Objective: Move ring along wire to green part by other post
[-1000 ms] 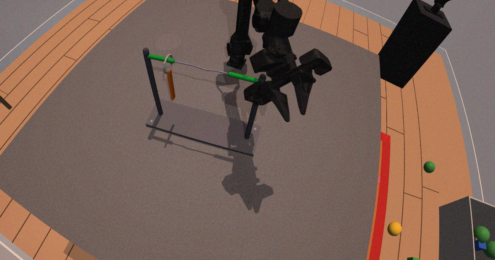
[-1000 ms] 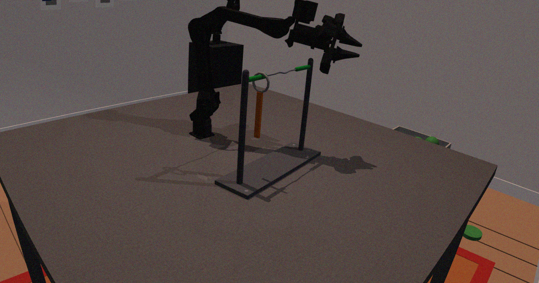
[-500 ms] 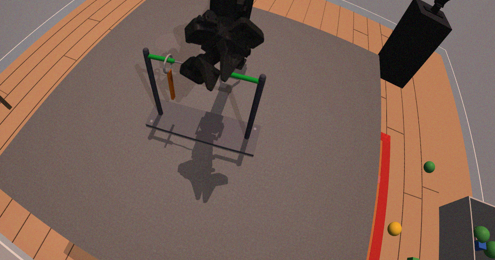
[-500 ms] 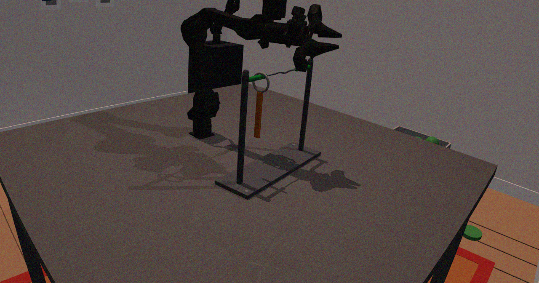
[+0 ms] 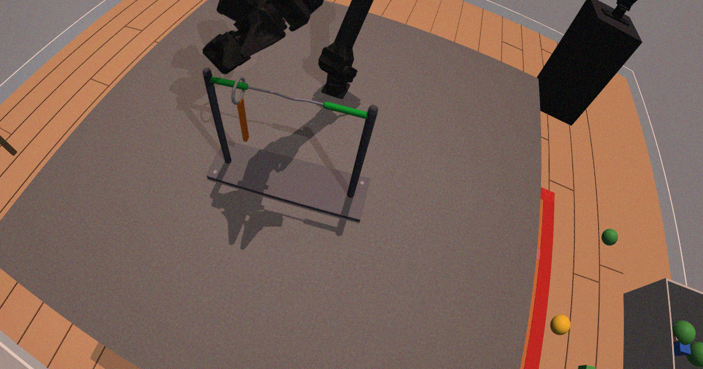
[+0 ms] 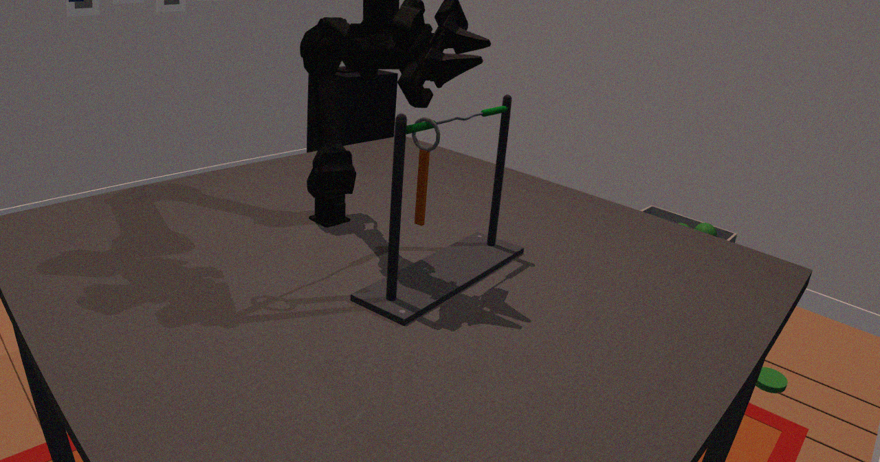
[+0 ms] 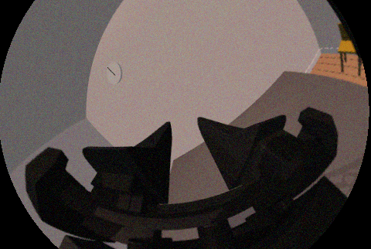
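The ring (image 5: 233, 93) (image 6: 438, 135) hangs on the green part (image 5: 222, 82) (image 6: 412, 128) beside one post (image 5: 219, 121) (image 6: 395, 213), near that part's inner end, with the wire through it. Its orange handle (image 5: 243, 119) (image 6: 422, 187) points down, free of the fingers. The thin grey wire (image 5: 294, 99) runs to the other green part (image 5: 345, 110) (image 6: 493, 111) at the far post (image 5: 362, 155) (image 6: 498, 170). My gripper (image 6: 486, 51) (image 7: 184, 122) is open and empty, raised above the wire's height. In the top view it appears behind the ring's post, fingertips unclear.
The stand's base plate (image 5: 314, 180) (image 6: 369, 296) rests on the table (image 5: 442, 219) (image 6: 553, 367). A black pedestal (image 5: 585, 62) with a second small arm stands beyond the table. Balls, a bin (image 5: 643, 322) and a red-edged rug (image 5: 539, 288) lie off the table. The wrist view shows no ring.
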### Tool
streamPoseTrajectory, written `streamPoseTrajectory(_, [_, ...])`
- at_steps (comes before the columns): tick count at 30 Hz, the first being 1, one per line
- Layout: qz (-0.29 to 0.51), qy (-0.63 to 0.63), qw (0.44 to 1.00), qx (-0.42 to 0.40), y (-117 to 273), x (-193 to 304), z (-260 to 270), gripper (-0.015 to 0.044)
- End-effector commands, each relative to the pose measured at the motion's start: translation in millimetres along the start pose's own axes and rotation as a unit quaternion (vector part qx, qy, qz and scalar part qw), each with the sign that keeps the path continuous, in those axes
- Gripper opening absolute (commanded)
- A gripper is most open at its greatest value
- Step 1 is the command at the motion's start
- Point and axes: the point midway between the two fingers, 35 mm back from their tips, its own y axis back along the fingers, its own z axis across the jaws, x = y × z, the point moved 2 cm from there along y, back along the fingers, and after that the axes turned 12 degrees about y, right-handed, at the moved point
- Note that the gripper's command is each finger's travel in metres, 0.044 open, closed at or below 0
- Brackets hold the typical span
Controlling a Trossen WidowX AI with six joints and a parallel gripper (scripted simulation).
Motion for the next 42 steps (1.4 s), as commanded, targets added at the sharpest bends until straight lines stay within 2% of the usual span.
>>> streamPoseTrajectory(1, [-0.007, 0.028, 0.999, 0.016, 17, -3, -21, 0.016])
streamPoseTrajectory(18, [0.007, 0.181, 0.977, 0.11, 103, 29, -122, 0.016])
streamPoseTrajectory(30, [0.088, 0.255, 0.957, 0.105, 151, 136, -158, 0.016])
streamPoseTrajectory(42, [0.123, 0.33, 0.933, 0.072, 199, 229, -147, 0.016])
